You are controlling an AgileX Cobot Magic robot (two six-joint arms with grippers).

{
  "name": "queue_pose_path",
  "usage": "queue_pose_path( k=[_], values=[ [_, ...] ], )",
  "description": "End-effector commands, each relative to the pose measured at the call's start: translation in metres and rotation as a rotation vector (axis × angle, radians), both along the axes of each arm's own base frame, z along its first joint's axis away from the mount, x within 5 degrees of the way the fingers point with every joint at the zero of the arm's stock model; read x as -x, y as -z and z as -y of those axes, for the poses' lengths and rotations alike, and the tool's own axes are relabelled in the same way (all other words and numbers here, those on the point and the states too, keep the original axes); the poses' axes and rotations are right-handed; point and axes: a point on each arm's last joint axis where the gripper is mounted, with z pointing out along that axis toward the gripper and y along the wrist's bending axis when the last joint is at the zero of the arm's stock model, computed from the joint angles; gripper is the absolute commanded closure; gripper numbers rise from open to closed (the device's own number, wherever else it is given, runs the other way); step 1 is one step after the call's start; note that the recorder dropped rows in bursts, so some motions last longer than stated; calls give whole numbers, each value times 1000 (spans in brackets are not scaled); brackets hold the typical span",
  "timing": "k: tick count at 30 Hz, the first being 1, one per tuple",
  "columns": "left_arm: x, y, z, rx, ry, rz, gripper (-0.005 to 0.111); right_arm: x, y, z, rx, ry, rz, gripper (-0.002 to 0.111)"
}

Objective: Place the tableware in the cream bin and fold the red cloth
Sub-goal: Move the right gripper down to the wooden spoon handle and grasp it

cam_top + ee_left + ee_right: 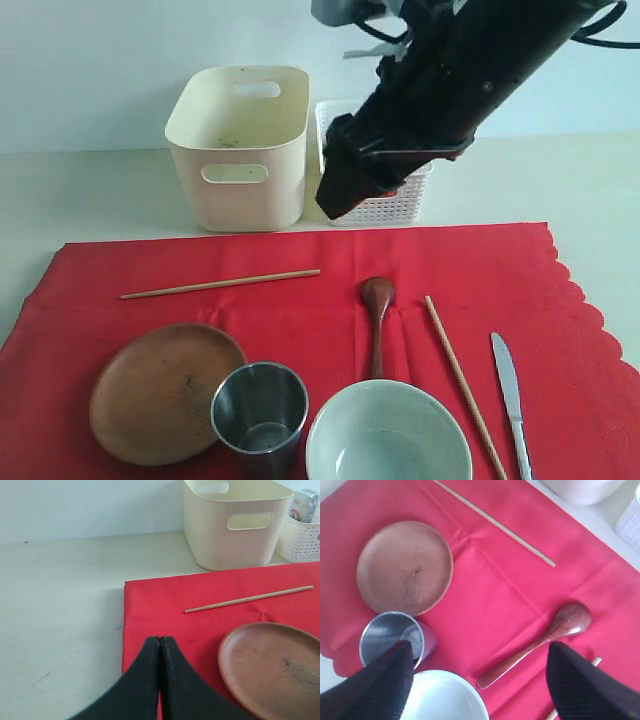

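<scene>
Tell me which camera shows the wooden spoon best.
The right wrist view: the spoon lies whole and large on the red cloth. The exterior view shows it smaller. The left wrist view misses it.

The pale, off-white table (80, 190) carries a red cloth (300, 310) spread flat across the near part, its scalloped edge on the right in the exterior view and faint crease lines running through it. Behind the cloth's far edge the cream bin (250, 205) stands upright on the bare surface, with the white lattice basket (400, 205) just beside it on the right. A few faint scuffs mark the bare tabletop left of the cloth.
</scene>
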Motion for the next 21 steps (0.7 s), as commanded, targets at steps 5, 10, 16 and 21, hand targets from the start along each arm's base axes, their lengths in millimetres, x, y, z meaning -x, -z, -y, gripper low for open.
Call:
queue_pose_path(
  k=[5, 10, 16, 21],
  values=[
    [0, 0, 0, 4, -4, 7, 107, -22, 51, -7, 100, 86, -91, 38],
    [0, 0, 0, 4, -4, 7, 107, -46, 93, -2, 259, 242, -100, 40],
    [0, 0, 0, 4, -4, 7, 107, -59, 133, -4, 329, 304, -129, 57],
    [0, 0, 0, 4, -4, 7, 107, -62, 155, -7, 349, 306, -177, 59]
  ],
)
